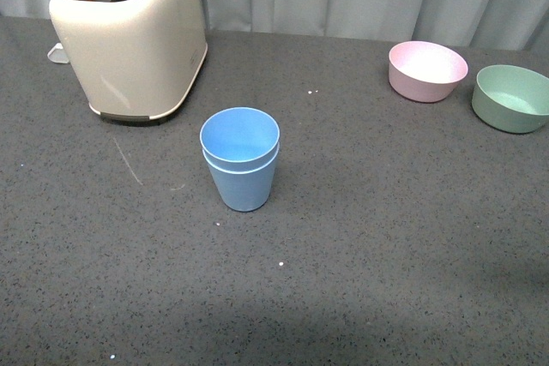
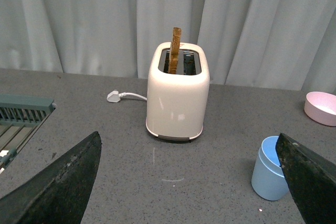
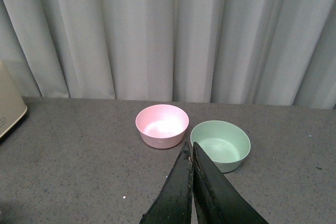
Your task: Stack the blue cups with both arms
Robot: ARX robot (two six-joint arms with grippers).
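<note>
The two blue cups [image 1: 241, 159] stand nested one inside the other, upright, in the middle of the grey table. Neither arm shows in the front view. In the left wrist view the stacked cups [image 2: 270, 170] stand just inside the far jaw. My left gripper [image 2: 191, 153] is open and empty, its jaws wide apart above the table. My right gripper [image 3: 190, 146] is shut and empty, its tips pointing between the pink and green bowls, well away from the cups.
A cream toaster [image 1: 129, 36] with a slice of bread stands at the back left, its plug [image 2: 114, 96] behind it. A pink bowl [image 1: 426, 70] and a green bowl [image 1: 511, 98] sit at the back right. A grey rack [image 2: 21, 111] lies off to one side.
</note>
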